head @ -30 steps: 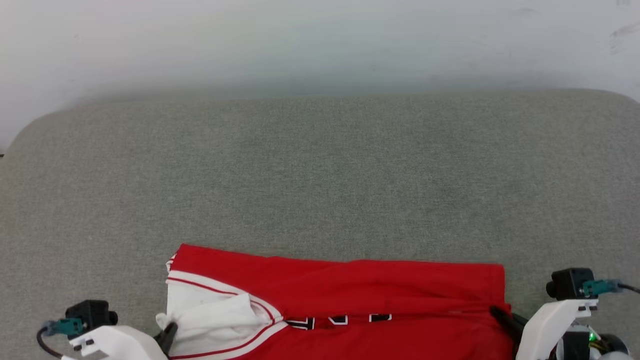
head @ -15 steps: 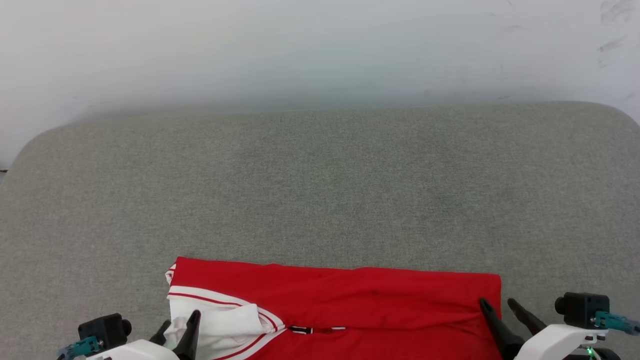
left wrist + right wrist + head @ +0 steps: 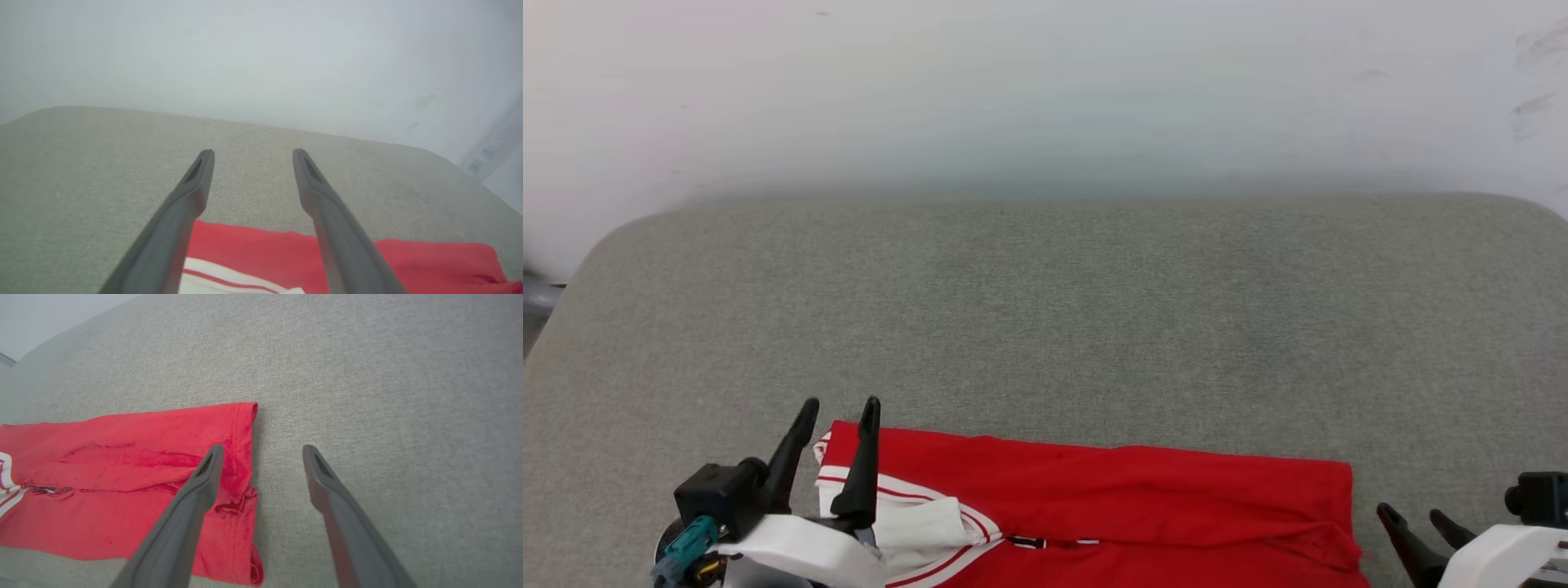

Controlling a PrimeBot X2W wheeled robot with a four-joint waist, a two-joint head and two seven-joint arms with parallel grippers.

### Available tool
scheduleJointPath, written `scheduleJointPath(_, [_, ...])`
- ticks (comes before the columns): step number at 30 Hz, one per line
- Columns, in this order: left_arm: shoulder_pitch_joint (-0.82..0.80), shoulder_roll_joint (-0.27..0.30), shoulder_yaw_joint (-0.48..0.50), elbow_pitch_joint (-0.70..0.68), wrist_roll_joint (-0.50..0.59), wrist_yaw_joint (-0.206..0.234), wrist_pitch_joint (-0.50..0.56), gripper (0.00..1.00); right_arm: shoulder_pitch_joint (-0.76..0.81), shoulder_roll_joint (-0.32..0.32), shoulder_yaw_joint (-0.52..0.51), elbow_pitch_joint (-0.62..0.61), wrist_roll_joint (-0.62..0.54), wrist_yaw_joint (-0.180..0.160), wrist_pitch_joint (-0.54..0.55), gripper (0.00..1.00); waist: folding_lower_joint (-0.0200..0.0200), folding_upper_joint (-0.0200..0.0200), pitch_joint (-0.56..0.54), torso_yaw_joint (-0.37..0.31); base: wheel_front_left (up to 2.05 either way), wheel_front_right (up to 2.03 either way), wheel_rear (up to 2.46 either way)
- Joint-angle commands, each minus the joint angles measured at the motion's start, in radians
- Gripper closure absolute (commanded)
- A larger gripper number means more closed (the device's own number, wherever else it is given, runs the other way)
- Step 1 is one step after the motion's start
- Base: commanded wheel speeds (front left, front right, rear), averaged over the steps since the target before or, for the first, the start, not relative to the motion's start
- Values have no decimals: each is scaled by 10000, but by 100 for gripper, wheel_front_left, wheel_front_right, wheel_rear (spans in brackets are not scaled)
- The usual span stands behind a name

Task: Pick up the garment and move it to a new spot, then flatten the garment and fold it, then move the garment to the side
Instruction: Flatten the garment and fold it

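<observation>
Grey fabric surface (image 3: 1045, 310) under a pale wall (image 3: 1045, 82), garment (image 3: 1135, 506) lying folded flat along its near edge. Left gripper (image 3: 840, 402) fingers spread, empty, over the white-sleeve end. Right gripper (image 3: 1410, 512) fingers spread, empty, just beside the red hem end.

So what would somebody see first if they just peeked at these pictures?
The bright red jersey T-shirt jumps out, lying folded along the near edge of the grey fabric surface, with its white sleeve at the robot's left end. Next come the two dark claws: the left claw is open at the sleeve end, and the right claw is open by the other end.
</observation>
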Motion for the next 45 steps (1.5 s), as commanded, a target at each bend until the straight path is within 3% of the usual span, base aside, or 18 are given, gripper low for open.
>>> scheduleJointPath(1, [-159,20,-23,-80,151,54,-94,0,157,-50,-111,-135,14,-4,198,0,0,0,53,88,0,0,0])
scheduleJointPath(6, [-506,32,-162,-485,1069,338,-429,0,10,-149,-528,-600,2,-4,1668,0,0,0,361,333,0,0,0])
scheduleJointPath(13, [-825,-204,-299,-792,1590,419,-567,0,-642,-162,-540,-569,133,-4,2750,0,0,0,1073,749,0,0,0])
scheduleJointPath(26, [-1099,-465,-194,-403,1712,470,-621,0,-173,426,735,613,704,-3,4379,0,0,0,1777,1102,0,0,0])
scheduleJointPath(27, [-1090,-482,-179,-378,1697,476,-618,0,-203,421,787,648,669,-3,4399,21,0,0,1761,1077,0,0,0])
scheduleJointPath(28, [-1071,-487,-173,-345,1676,484,-618,0,-262,413,825,666,646,-3,4399,64,0,0,1729,1056,0,0,0])
scheduleJointPath(29, [-1054,-482,-161,-322,1669,492,-620,0,-372,379,852,637,631,-3,4283,91,0,0,1688,1031,0,0,0])
scheduleJointPath(30, [-1034,-477,-155,-299,1665,497,-621,0,-488,345,869,631,643,-1,4194,100,0,0,1635,997,0,0,0])
scheduleJointPath(38, [-766,-351,-145,-122,1596,533,-520,0,-1276,-133,752,488,793,-4,3477,100,0,0,945,749,0,0,0])
scheduleJointPath(45, [-510,-228,-92,-248,1524,673,-418,0,-1547,-685,280,619,644,-6,3477,100,0,0,585,435,0,0,0])
